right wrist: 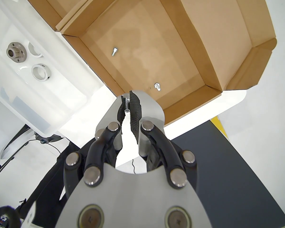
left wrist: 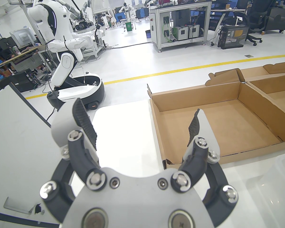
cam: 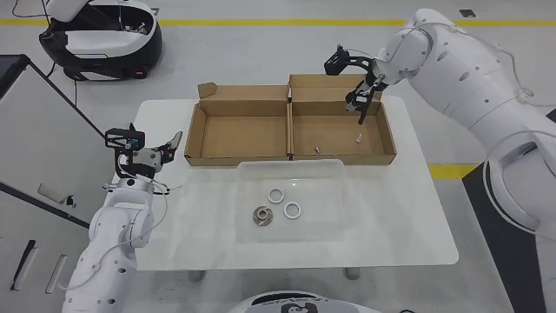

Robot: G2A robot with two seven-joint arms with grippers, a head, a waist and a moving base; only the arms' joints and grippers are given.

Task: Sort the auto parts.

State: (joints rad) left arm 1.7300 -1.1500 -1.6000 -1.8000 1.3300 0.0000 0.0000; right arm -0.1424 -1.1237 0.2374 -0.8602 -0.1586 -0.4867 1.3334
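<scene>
Closest in, the tray (cam: 323,193) holds two rings (cam: 275,196) and a flange (cam: 261,216). The left gripper (left wrist: 137,110) hangs by the left edge of the table (cam: 391,226), jaws spread wide. Past the tray, the left box (cam: 239,135) and right box (cam: 339,130) sit side by side. The right box has two bolts (right wrist: 114,51) on its floor. The right gripper (right wrist: 127,97) is above that box, pinched tight on a third bolt (right wrist: 126,104).

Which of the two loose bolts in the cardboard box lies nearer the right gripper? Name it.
The bolt just beyond the right gripper, at the box's outer end; the other bolt lies farther off, toward the opposite end.
</scene>
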